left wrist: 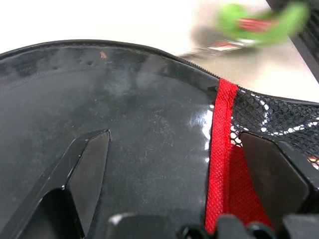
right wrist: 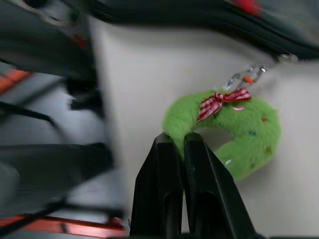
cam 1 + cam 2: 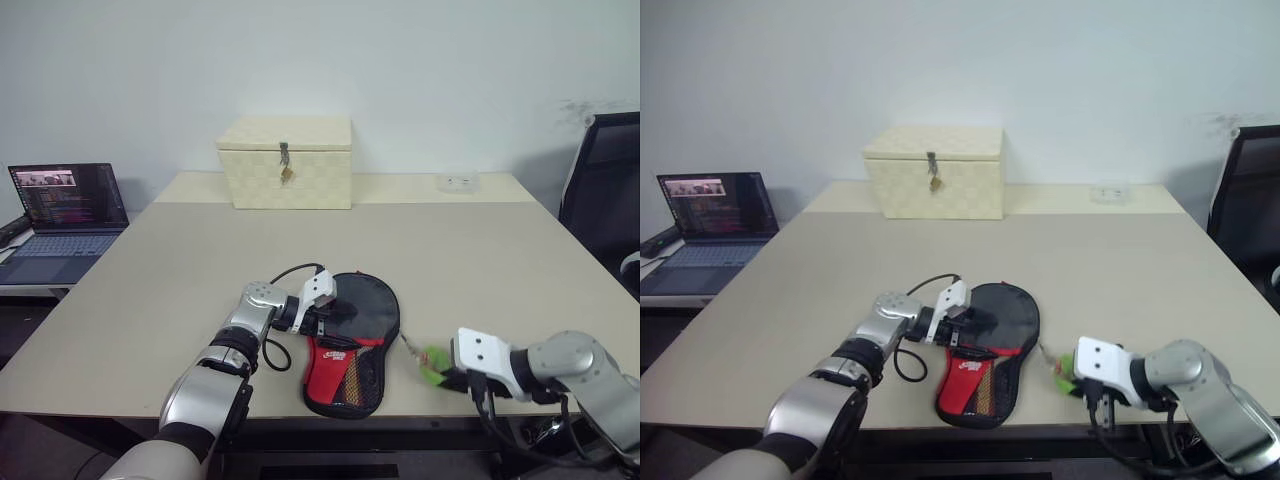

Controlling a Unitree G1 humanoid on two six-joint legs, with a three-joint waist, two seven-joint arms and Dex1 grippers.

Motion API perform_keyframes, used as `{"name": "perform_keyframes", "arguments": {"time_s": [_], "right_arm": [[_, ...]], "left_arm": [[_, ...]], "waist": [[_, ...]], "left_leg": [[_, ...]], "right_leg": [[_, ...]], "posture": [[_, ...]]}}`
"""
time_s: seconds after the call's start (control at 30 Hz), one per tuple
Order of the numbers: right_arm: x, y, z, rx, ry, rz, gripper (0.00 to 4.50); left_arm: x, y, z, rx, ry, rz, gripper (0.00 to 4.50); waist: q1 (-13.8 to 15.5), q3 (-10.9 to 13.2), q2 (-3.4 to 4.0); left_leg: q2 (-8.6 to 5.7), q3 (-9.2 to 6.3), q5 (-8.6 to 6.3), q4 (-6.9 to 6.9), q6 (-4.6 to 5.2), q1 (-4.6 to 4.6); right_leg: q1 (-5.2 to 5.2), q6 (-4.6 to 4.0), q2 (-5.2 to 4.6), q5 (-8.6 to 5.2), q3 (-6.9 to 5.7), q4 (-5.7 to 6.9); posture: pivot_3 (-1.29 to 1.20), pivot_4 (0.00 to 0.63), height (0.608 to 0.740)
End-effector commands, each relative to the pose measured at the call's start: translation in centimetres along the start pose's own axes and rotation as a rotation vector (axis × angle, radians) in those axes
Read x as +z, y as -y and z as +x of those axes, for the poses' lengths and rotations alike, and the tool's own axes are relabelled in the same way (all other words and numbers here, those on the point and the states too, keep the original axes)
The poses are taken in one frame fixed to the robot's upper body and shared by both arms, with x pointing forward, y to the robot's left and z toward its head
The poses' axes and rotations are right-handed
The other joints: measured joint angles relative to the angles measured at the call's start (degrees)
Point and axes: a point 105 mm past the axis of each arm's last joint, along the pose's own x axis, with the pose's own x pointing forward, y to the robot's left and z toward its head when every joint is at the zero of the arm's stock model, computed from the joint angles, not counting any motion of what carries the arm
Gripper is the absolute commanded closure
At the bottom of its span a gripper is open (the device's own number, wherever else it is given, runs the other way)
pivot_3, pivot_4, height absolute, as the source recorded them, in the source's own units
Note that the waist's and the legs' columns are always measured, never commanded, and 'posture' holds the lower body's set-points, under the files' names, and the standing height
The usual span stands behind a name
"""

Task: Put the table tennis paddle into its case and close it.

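Observation:
The case (image 3: pixel 347 372) lies flat near the table's front edge, its round black end away from me and its red panel and mesh pocket toward me. My left gripper (image 3: pixel 335 318) reaches in from the left and stands open just over the black round part, one of its fingers (image 1: pixel 89 169) above the black face and the other above the mesh by the red trim. To the right of the case, my right gripper (image 2: pixel 180 142) is shut on the rim of the green plush tag (image 3: pixel 433 362), which hangs from the case's edge by a short chain. The paddle is hidden.
A cream woven box (image 3: pixel 286 162) with a metal latch stands at the back of the table (image 3: pixel 470 260). A small white object (image 3: pixel 458 182) lies at the back right. An open laptop (image 3: pixel 65 215) sits on a side desk to the left, and a black chair (image 3: pixel 605 190) stands at the right.

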Motion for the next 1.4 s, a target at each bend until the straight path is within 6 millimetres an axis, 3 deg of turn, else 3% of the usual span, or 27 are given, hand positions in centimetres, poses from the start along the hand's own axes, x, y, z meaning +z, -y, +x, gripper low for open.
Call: {"name": "perform_keyframes", "arguments": {"time_s": [0.03,0.3,0.5,0.63,0.77,0.9,0.97,1.03,1.17,1.23,1.3,1.4], "right_arm": [[1.6,-2.6,0.3,0.102,0.035,-0.029,4.48],[3.1,-8.0,1.0,0.283,0.083,-0.014,4.48],[4.9,-9.5,1.2,0.32,0.132,-0.016,4.48],[5.8,-9.5,1.3,0.317,0.155,-0.019,4.48],[5.4,-7.2,1.7,0.221,0.128,0.001,4.48],[5.1,-4.8,1.2,0.169,0.126,0.018,3.5],[5.3,-1.9,0.6,0.094,0.158,0.048,2.84],[5.0,0.9,0.0,0.003,0.195,0.095,2.84],[2.9,5.6,-1.5,-0.168,0.236,0.162,2.84],[2.0,8.1,-2.4,-0.252,0.252,0.17,2.84],[1.1,9.8,-3.1,-0.294,0.264,0.175,2.84],[0.8,12.7,-3.5,-0.378,0.321,0.178,2.84]], "left_arm": [[-2.9,1.3,0.4,-0.039,-0.09,-0.07,0.0],[-2.9,1.2,0.4,-0.033,-0.094,-0.071,0.0],[-2.6,0.7,0.5,-0.005,-0.098,-0.074,0.0],[-2.3,0.7,1.0,-0.006,-0.095,-0.067,0.0],[-1.6,0.5,1.4,0.004,-0.047,-0.062,0.0],[-0.6,0.0,0.8,0.052,0.033,-0.066,0.0],[0.1,-0.4,-1.1,0.109,0.123,-0.055,0.0],[0.9,-0.2,-3.5,0.177,0.194,-0.027,0.0],[2.5,1.0,-5.9,0.274,0.265,-0.01,0.0],[3.2,2.3,-8.1,0.331,0.287,-0.007,0.0],[3.8,3.0,-8.4,0.353,0.289,-0.011,0.0],[3.8,5.6,-11.6,0.418,0.289,-0.039,0.0]], "waist": [[0.0,0.0,0.0],[0.1,0.0,-0.02],[0.0,0.0,-0.05],[0.0,0.0,-0.07],[0.1,-0.1,-0.07],[0.1,0.0,-0.06],[-0.1,0.0,-0.07],[-0.8,0.0,-0.08],[-0.7,0.0,-0.12],[-0.6,0.1,-0.06],[-0.3,0.1,-0.02],[-0.5,0.2,0.08]], "left_leg": [[0.0,0.0,0.0,0.0,0.0,0.0],[0.02,-0.1,-0.01,-0.05,0.0,0.0],[0.05,-0.08,-0.01,-0.02,0.0,0.07],[0.06,-0.1,-0.01,-0.02,0.0,0.09],[0.05,-0.12,-0.01,-0.02,0.0,0.07],[0.06,-0.18,-0.01,-0.02,0.0,0.07],[0.05,-0.15,-0.01,-0.02,0.01,0.06],[0.12,-0.06,-0.01,-0.09,0.01,0.09],[0.68,-0.14,0.0,-0.23,0.0,-0.01],[0.72,-0.11,-0.01,-0.27,0.0,-0.04],[0.74,-0.06,-0.01,-0.27,-0.01,-0.04],[0.79,0.03,-0.01,-0.27,0.0,0.01]], "right_leg": [[0.01,0.0,0.0,0.0,-0.01,-0.02],[0.17,0.02,0.0,-0.01,-0.11,-0.35],[0.27,0.04,0.0,0.0,-0.1,-0.44],[0.3,0.04,0.0,0.0,-0.11,-0.47],[0.34,0.06,-0.01,0.01,-0.13,-0.55],[0.46,0.14,-0.01,0.06,-0.16,-0.79],[0.45,0.17,-0.03,0.08,-0.14,-0.82],[0.4,0.17,-0.04,0.09,-0.02,-0.8],[0.25,0.04,-0.04,0.12,-0.03,-0.81],[0.2,-0.05,-0.02,0.17,0.01,-0.8],[0.19,-0.21,-0.02,0.26,0.04,-0.8],[0.19,-0.17,0.03,0.24,0.05,-0.82]], "posture": [[0.0,0.15,0.74],[0.0,0.15,0.74],[0.0,0.15,0.74],[0.0,0.15,0.74],[0.0,0.15,0.74],[0.0,0.15,0.74],[0.0,0.15,0.74],[0.0,0.15,0.74],[0.0,0.15,0.74],[0.0,0.15,0.74],[0.0,0.15,0.74],[0.0,0.15,0.74]]}}
